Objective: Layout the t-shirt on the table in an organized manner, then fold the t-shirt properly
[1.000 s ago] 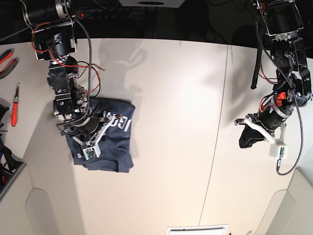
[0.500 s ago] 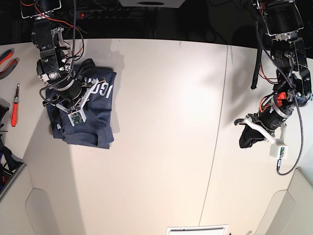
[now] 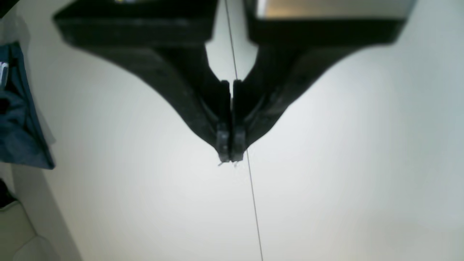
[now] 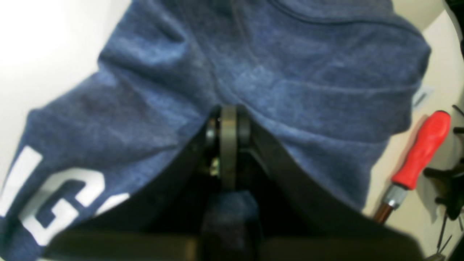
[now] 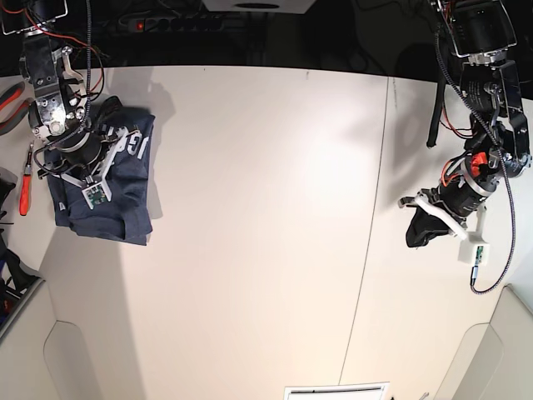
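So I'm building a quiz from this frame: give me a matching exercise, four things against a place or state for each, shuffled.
Things:
1. t-shirt
2. left gripper
3. right gripper
4. red-handled screwdriver

Places or states:
A. shut on nothing, above the table's dark seam line
B. lying on the table beside the shirt
C. folded into a bundle on the table's left side, white lettering showing
D. shut on nothing, above blue fabric

Pairs: 1-C, 2-A, 3-D, 4-B
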